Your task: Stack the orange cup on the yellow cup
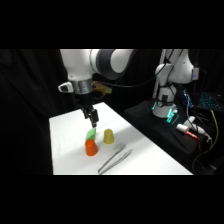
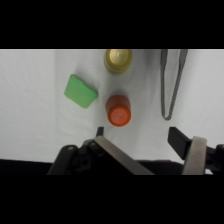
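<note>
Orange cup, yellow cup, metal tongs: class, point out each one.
orange cup [image 2: 118, 115], wrist view, its flat upturned base.
yellow cup [image 2: 118, 58], wrist view, its top face.
metal tongs [image 1: 114, 160], side view, middle of the arms.

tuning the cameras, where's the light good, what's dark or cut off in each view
Side view: the table is brightly lit against dark surroundings. Wrist view: the orange cup is evenly lit, the yellow cup cut by the top edge, the gripper dark.
</note>
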Robot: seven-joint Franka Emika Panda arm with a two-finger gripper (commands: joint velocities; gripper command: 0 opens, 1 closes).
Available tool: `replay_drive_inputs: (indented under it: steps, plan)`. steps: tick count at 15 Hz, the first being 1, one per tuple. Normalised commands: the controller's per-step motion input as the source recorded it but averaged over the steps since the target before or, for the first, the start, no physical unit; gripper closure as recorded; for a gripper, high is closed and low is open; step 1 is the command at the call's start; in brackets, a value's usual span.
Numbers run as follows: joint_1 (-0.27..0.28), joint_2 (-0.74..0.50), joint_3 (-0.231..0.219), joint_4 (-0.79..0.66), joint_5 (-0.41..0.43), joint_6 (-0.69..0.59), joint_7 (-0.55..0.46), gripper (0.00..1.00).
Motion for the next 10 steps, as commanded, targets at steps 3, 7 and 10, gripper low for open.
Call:
replay_drive_inputs:
  steps: [3, 7, 10]
  plan:
    - [-0.045, 0.28, 0.037, 0.31, -0.023, 0.10, -0.12, 0.00]
    - [-0.048, 0.29, 0.072, 0.26, 0.025, 0.12, -0.14, 0.00]
    - [-0.056, 0.24, 0.081, 0.18, 0.045, 0.14, -0.16, 0.00]
